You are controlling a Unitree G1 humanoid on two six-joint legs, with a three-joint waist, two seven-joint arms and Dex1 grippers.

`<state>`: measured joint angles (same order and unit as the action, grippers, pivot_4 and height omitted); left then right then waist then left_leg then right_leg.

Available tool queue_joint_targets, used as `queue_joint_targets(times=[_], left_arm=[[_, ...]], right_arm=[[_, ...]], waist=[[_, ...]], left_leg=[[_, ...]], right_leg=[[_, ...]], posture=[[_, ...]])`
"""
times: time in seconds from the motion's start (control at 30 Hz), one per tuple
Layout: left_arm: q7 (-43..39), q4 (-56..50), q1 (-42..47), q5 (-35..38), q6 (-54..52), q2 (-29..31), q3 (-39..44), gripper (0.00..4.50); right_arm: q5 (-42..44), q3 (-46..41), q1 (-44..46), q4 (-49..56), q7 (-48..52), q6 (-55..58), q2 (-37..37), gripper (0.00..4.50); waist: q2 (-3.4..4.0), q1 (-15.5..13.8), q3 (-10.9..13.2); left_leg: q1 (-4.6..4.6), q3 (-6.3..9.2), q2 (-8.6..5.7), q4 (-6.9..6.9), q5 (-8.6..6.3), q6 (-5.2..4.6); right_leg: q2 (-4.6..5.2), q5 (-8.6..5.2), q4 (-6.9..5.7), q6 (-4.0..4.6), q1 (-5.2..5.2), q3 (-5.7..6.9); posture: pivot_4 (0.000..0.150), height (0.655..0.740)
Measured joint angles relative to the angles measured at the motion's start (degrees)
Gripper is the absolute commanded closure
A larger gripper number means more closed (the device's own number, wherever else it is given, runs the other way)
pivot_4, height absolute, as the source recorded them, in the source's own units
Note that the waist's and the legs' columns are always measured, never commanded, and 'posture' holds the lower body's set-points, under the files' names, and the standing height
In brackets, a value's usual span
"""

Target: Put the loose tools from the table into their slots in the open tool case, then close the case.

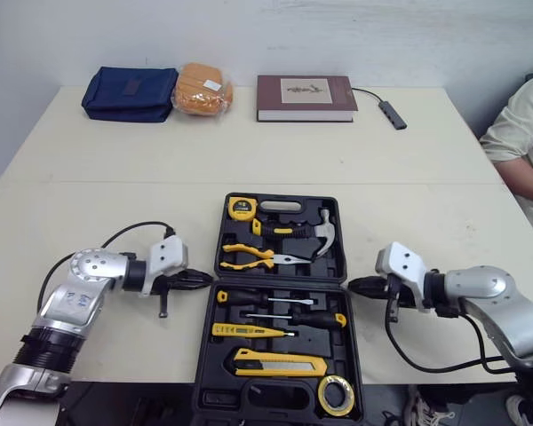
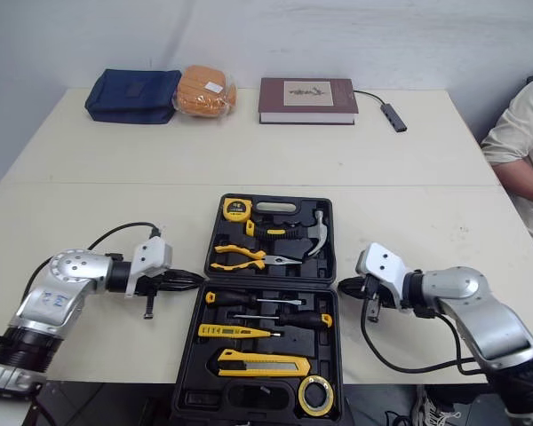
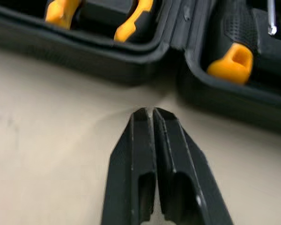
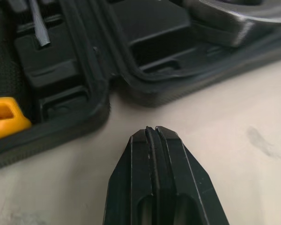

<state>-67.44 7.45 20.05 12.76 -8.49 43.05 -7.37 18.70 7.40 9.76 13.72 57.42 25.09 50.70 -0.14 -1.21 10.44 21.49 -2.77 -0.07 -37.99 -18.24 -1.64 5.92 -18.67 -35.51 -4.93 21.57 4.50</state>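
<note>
While the black plastic tool case point(image 1: 249, 398) lies open, we see the left gripper point(image 1: 206, 280) and right gripper point(image 1: 355, 286) beside it, jaws together.

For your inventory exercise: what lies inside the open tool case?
Far half of the tool case: tape measure, hammer, pliers. Near half: two screwdrivers, yellow tester, utility knife, tape roll. What lies beneath the tools is covered.

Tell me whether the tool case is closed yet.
No, the tool case lies open flat, with the hammer and pliers visible in its slots.
</note>
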Motion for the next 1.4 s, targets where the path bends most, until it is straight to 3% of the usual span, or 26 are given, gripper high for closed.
queue_joint_targets(times=[0.4,0.67,0.93,1.2,1.23,1.3,1.4], left_arm=[[1.2,0.5,2.6,-1.4,-4.4,-3.9,-0.2,4.43],[2.6,13.0,12.2,-6.1,0.9,-8.4,-1.9,4.43],[3.3,18.1,14.9,-7.5,4.0,-9.3,-2.0,4.43],[6.3,11.8,10.6,-6.5,-0.1,-7.9,0.0,4.43],[6.7,9.6,8.9,-5.9,-2.8,-5.8,1.5,4.04],[7.1,7.3,6.8,-4.5,-7.9,-2.7,4.5,3.56],[9.2,1.1,4.5,0.3,-22.2,0.0,9.7,2.20]], right_arm=[[-4.5,3.0,8.2,-5.3,1.8,1.1,-2.1,4.50],[-9.4,5.2,18.2,-17.7,4.2,-2.5,-4.7,4.50],[-11.5,5.2,18.9,-20.1,4.3,-6.2,-5.7,4.50],[-13.0,1.9,13.8,-15.9,1.1,-7.3,-3.5,4.50],[-12.6,0.0,11.2,-13.7,0.6,-5.7,-2.1,3.99],[-11.7,-2.6,8.6,-11.8,0.2,-3.0,-0.5,3.41],[-7.4,-7.7,5.4,-8.1,-0.5,6.4,0.4,1.95]], waist=[[0.00,0.0,0.0],[0.00,-0.2,0.0],[-0.01,0.0,0.0],[-0.01,0.0,0.0],[-0.01,0.2,0.0],[-0.01,0.9,0.0],[-0.03,1.3,0.1]], left_leg=[[-0.02,-0.03,-0.05,-0.12,0.05,-0.03],[-0.03,-0.07,-0.13,-0.19,0.15,-0.08],[-0.10,-0.11,-0.14,-0.20,0.24,-0.07],[-0.09,-0.09,-0.13,-0.10,0.23,-0.05],[-0.09,-0.09,-0.11,-0.06,0.23,-0.05],[-0.09,-0.09,-0.09,-0.04,0.24,-0.03],[-0.08,-0.04,-0.08,-0.03,0.23,-0.03]], right_leg=[[0.05,0.02,-0.07,-0.03,0.00,-0.02],[0.06,0.04,-0.19,-0.08,-0.01,0.04],[0.07,0.06,-0.34,-0.11,-0.04,0.00],[0.10,0.06,-0.34,-0.11,-0.04,-0.01],[0.09,0.06,-0.32,-0.11,-0.03,-0.01],[0.09,0.06,-0.28,-0.10,-0.02,-0.01],[0.13,0.05,-0.18,-0.10,-0.01,-0.02]], posture=[[0.150,0.7400],[0.150,0.7400],[0.150,0.7400],[0.150,0.7400],[0.150,0.7400],[0.150,0.7400],[0.150,0.7400]])
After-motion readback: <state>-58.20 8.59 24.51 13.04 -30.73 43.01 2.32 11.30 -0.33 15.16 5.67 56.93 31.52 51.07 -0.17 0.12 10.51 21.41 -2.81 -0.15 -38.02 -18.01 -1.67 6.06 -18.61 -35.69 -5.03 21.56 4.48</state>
